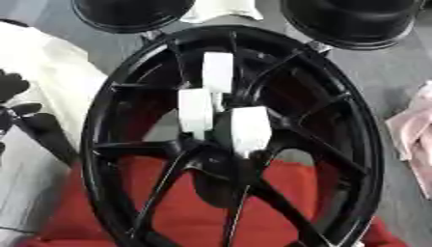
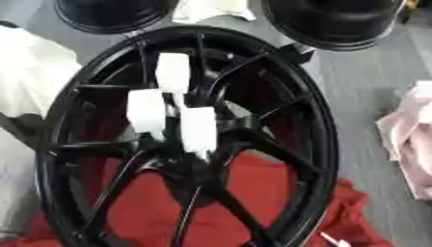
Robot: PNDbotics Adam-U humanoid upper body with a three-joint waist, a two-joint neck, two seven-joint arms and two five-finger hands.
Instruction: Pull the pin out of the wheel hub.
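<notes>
A black wheel (image 1: 228,113) sits at the middle of the view. At its hub are three white pieces set close together: one toward 12 o'clock, one toward 9 o'clock and one toward 4 o'clock. Whether the right hand grips anything cannot be told, and it is out of view. The left hand (image 1: 19,108) shows at the 9 o'clock edge, black, with its fingers spread and relaxed, holding nothing.
</notes>
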